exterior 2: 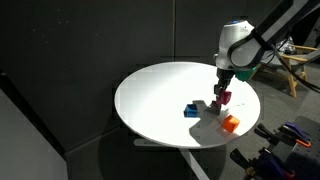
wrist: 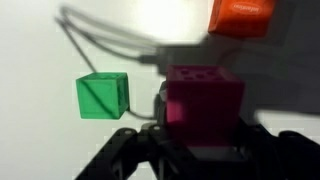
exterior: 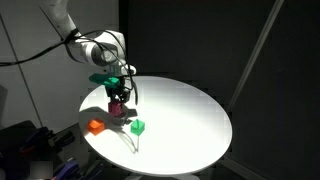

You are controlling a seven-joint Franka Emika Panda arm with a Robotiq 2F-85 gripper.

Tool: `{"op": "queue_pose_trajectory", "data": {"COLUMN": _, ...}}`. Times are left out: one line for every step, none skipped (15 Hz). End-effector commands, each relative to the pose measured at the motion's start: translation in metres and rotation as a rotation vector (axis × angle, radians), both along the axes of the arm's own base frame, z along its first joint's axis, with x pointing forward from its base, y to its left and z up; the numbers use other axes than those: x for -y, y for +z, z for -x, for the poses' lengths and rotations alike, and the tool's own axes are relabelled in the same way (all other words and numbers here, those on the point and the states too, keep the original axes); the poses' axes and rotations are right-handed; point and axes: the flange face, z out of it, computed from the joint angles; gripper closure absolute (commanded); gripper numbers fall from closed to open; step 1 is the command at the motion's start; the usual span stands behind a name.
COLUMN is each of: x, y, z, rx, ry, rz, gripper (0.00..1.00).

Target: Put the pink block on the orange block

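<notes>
A: Pink block (wrist: 203, 98), where is it sitting?
B: The gripper (wrist: 202, 125) is holding it, fingers pressing two sides, over the table (exterior: 190, 110).
A: How many blocks are showing?
B: Three: one pink, one orange block (wrist: 240, 14), one green block (wrist: 102, 96), all apart.

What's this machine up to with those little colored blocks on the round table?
A robot arm reaches down over a round white table, and its jaws stand on either side of a pink block, as the wrist view shows close up. They are clamped on it. An orange block sits nearby with nothing on it, so no stacking is done yet. A green block lies apart, untouched.
</notes>
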Motion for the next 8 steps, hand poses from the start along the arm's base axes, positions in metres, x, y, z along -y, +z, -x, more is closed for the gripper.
{"op": "queue_pose_trajectory", "data": {"x": 0.000, "y": 0.027, "z": 0.017, "rx": -0.008, "ry": -0.007, "rz": 0.025, "gripper": 0.68}}
{"op": "queue_pose_trajectory", "data": {"x": 0.000, "y": 0.031, "z": 0.022, "rx": -0.011, "ry": -0.007, "rz": 0.027, "gripper": 0.68}}
{"op": "queue_pose_trajectory", "data": {"x": 0.001, "y": 0.035, "z": 0.027, "rx": -0.018, "ry": -0.010, "rz": 0.029, "gripper": 0.68}}
{"op": "queue_pose_trajectory", "data": {"x": 0.002, "y": 0.039, "z": 0.033, "rx": -0.023, "ry": -0.009, "rz": 0.029, "gripper": 0.68}}
{"op": "queue_pose_trajectory", "data": {"x": 0.002, "y": 0.042, "z": 0.038, "rx": -0.028, "ry": -0.010, "rz": 0.030, "gripper": 0.68}}
{"op": "queue_pose_trajectory", "data": {"x": 0.002, "y": 0.044, "z": 0.045, "rx": -0.035, "ry": -0.011, "rz": 0.032, "gripper": 0.68}}
{"op": "queue_pose_trajectory", "data": {"x": 0.003, "y": 0.046, "z": 0.051, "rx": -0.038, "ry": -0.015, "rz": 0.035, "gripper": 0.68}}
{"op": "queue_pose_trajectory", "data": {"x": 0.003, "y": 0.048, "z": 0.056, "rx": -0.037, "ry": -0.019, "rz": 0.037, "gripper": 0.68}}
